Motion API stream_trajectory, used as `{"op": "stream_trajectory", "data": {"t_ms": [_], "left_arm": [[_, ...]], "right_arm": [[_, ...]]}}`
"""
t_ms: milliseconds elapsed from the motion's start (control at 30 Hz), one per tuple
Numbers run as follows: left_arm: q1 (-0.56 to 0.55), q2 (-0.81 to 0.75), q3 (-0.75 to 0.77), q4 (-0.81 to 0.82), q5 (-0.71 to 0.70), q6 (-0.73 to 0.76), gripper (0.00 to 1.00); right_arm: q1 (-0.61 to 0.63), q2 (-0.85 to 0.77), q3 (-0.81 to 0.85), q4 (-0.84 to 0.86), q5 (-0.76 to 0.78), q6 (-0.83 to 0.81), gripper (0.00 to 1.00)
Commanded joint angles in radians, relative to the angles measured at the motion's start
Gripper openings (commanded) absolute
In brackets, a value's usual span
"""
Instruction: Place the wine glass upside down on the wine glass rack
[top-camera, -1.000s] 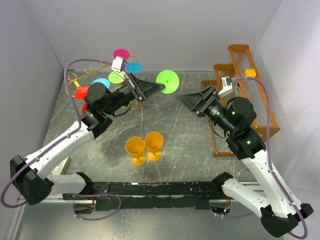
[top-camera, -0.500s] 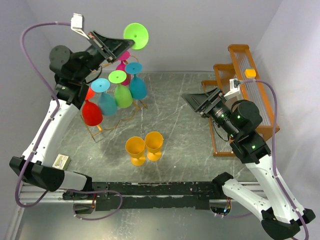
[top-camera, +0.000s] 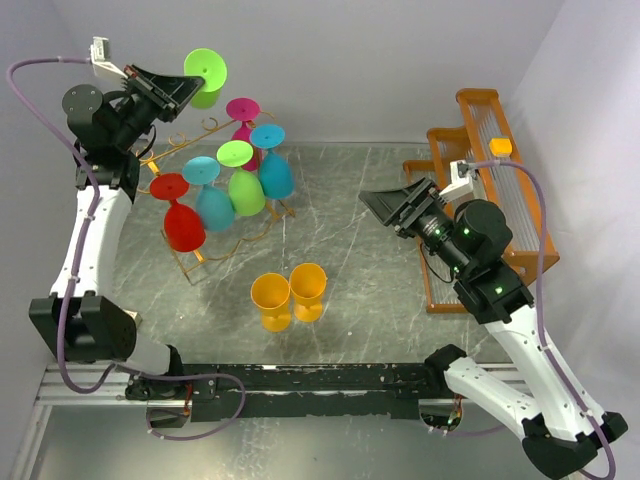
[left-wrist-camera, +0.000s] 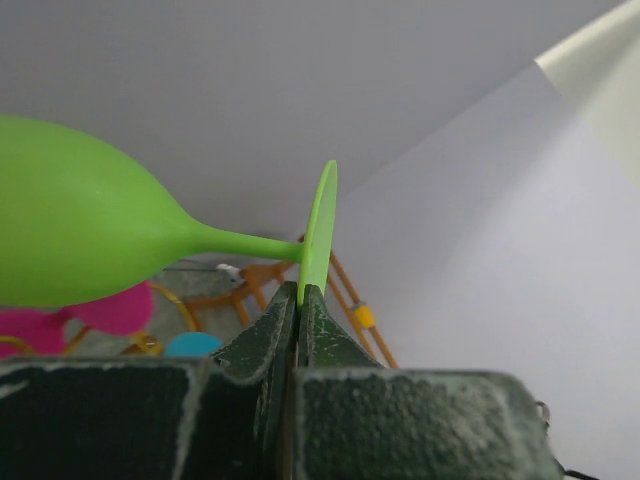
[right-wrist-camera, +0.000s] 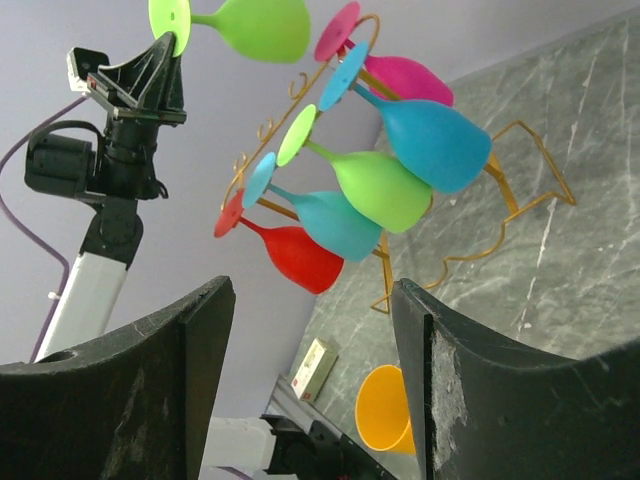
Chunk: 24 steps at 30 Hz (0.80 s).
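Above the rack (right-wrist-camera: 506, 190), seemingly, left tool (left-wrist-camera: 300, 292) pinches wine glass (left-wrist-camera: 80, 240) by foot; right tool (right-wrist-camera: 312, 300) gapes empty.

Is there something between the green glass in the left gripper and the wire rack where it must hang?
No separate obstacle shows. The left gripper holds the green wine glass above the rack's back end. The magenta glass hanging there is nearest; four other glasses hang further forward.
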Motion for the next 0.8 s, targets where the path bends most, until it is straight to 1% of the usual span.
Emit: {"op": "stream_trajectory", "data": {"t_ms": [0, 100, 167, 467, 767], "left_arm": [[0.051, 0.029, -0.011, 0.0, 0.028, 0.057, 0.07], [0.06, 0.055, 0.022, -0.102, 0.006, 0.144, 0.07], [0.07, 0.059, 0.014, -0.123, 0.009, 0.165, 0.07], [0.083, 0.05, -0.099, -0.093, 0.078, 0.112, 0.07], [0.087, 0.014, -0.167, -0.115, 0.086, 0.121, 0.07]], "right_arm": [[-0.001, 0.004, -0.035, 0.023, -0.002, -0.003, 0.65], [-0.002, 0.015, -0.039, 0.018, -0.005, 0.0, 0.64], [-0.001, 0.018, -0.038, 0.006, 0.004, -0.001, 0.64], [-0.001, 0.028, -0.035, -0.012, 0.024, -0.009, 0.64], [-0.002, 0.05, -0.01, -0.041, 0.021, -0.023, 0.63]]}}
